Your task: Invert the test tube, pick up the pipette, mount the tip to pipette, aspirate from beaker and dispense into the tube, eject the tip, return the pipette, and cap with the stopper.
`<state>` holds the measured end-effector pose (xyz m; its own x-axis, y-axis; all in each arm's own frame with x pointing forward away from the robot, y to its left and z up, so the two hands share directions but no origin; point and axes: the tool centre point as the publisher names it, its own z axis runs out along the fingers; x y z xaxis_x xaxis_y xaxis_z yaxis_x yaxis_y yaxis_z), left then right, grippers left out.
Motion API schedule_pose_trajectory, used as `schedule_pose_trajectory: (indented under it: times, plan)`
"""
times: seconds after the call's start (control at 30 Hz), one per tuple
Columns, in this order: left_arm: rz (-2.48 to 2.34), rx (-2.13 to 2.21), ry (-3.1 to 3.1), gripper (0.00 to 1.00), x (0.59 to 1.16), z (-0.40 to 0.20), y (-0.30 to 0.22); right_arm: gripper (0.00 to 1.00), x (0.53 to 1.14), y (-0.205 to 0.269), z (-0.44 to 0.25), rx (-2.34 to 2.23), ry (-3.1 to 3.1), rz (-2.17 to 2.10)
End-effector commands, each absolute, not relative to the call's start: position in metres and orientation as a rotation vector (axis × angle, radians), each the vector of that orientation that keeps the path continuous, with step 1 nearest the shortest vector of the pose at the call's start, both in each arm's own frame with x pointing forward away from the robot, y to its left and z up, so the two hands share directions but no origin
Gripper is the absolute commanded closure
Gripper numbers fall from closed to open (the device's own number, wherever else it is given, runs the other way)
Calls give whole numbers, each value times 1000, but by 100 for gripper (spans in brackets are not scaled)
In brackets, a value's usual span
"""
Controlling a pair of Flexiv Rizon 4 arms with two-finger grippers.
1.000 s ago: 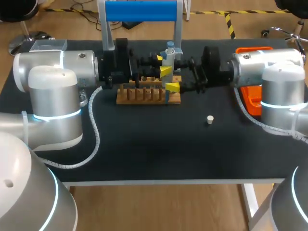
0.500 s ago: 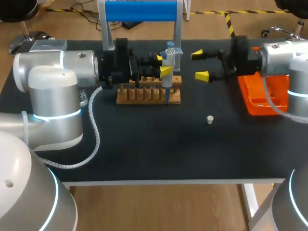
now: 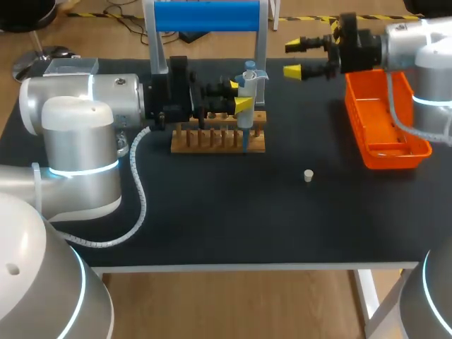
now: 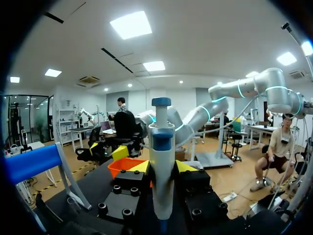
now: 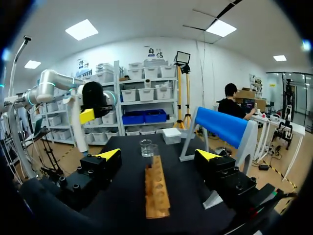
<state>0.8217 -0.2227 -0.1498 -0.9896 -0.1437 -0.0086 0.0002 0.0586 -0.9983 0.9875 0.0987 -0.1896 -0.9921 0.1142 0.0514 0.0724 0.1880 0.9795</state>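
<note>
My left gripper (image 3: 240,95) is shut on the white and blue pipette (image 3: 246,99), which stands upright over the right end of the wooden tube rack (image 3: 212,140). In the left wrist view the pipette (image 4: 161,166) rises between my yellow fingertips (image 4: 141,167). My right gripper (image 3: 297,58) hangs open and empty at the back right, near the orange tray (image 3: 385,123). In the right wrist view the open right gripper (image 5: 158,154) faces along the rack (image 5: 156,191) toward the glass beaker (image 5: 145,147). A small white stopper (image 3: 308,175) lies on the mat. The tube itself I cannot make out.
A blue-topped stand (image 3: 208,15) rises behind the rack at the table's back edge. The black mat (image 3: 226,212) stretches in front of the rack, with only the stopper on it. A grey box (image 3: 70,67) sits at the back left.
My right gripper has drawn away from the pipette, moving right and toward the back, and its fingers stand wider. The left arm and pipette have not moved.
</note>
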Motion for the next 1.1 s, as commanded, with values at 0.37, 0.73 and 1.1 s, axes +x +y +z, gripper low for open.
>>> schedule_pose_trajectory:
  times: [0.37,0.73,1.1]
  plan:
    - [-2084,-149,2203,100,823,-150,-223,0,1072,131,-175,126,2460,1820]
    - [-2084,-149,2203,100,823,-150,-223,0,1097,153,-174,149,2490,1788]
    - [-2084,-149,2203,100,823,-150,-223,0,1097,155,-173,151,2489,1785]
